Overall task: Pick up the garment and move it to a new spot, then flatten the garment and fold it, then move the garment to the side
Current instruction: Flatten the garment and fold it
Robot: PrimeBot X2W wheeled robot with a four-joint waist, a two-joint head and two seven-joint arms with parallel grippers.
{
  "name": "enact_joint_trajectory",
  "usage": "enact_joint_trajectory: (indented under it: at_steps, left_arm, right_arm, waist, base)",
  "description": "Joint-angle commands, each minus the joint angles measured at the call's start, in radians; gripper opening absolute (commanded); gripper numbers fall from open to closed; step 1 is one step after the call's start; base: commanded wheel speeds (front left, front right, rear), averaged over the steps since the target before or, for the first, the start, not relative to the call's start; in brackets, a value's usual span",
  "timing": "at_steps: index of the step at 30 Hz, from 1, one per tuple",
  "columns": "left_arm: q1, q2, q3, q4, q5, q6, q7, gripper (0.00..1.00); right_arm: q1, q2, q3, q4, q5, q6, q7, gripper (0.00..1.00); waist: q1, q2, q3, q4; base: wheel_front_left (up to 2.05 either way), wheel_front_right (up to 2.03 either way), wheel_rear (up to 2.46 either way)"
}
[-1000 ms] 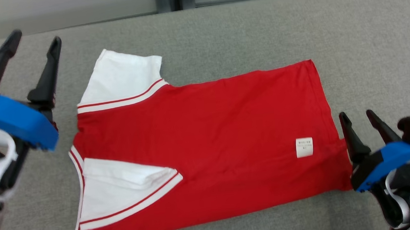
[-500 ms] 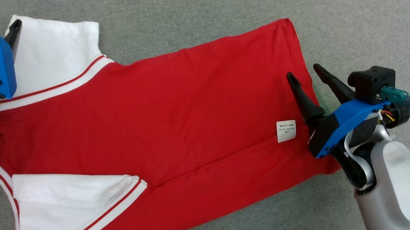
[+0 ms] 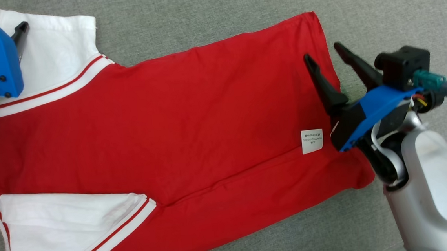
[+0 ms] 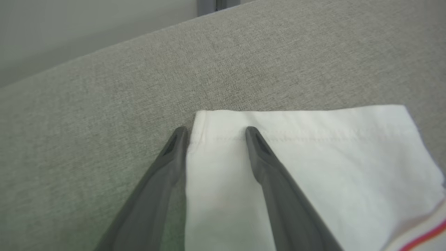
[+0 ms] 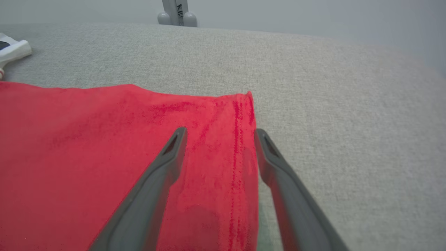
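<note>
1. The red garment (image 3: 191, 116) lies spread flat on the grey padded surface (image 3: 216, 15), neck end toward the robot's left and hem (image 5: 240, 115) toward its right.
2. Both sleeves are white with red stripe trim. The far sleeve (image 3: 57, 54) sticks out toward the surface's back edge, and the near sleeve (image 3: 69, 227) is folded in over the red body.
3. There's a small white label (image 3: 312, 141) on the red fabric near the hem.
4. The left hand (image 4: 214, 130) is spread wide at the far sleeve's outer corner. One finger (image 4: 163, 174) is over the grey just off the sleeve edge, the other is over the white cloth, and it's holding nothing.
5. The right hand (image 3: 322, 52) is also spread wide and straddles the hem near its far corner. One finger is over the red fabric, the other is at the hem's outer edge by the grey, and it's gripping nothing.
</note>
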Motion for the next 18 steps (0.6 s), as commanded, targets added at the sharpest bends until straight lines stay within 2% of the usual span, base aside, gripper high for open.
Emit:
enact_joint_trajectory:
  at_steps: [1,6,18]
  left_arm:
    - [0.014,-0.020,-0.010,0.019,-0.006,0.000,0.001,0.01]
    - [-0.026,-0.031,-0.001,0.019,0.012,0.005,-0.072,0.00]
    - [-0.044,-0.097,-0.023,0.003,-0.002,-0.026,-0.254,0.00]
  right_arm:
    - [-0.034,-0.010,0.003,0.005,-0.008,0.000,0.000,1.00]
    - [-0.119,-0.028,-0.013,0.048,-0.026,0.000,0.028,1.00]
    - [-0.260,-0.081,-0.120,0.259,-0.028,0.000,0.139,1.00]
  waist:
    - [-0.0001,0.0000,0.002,0.005]
    - [-0.0001,0.0000,0.002,0.030]
    - [-0.0001,0.0000,-0.021,0.144]
  base:
    - [0.00,0.00,0.00]
    - [0.00,0.00,0.00]
    - [0.00,0.00,0.00]
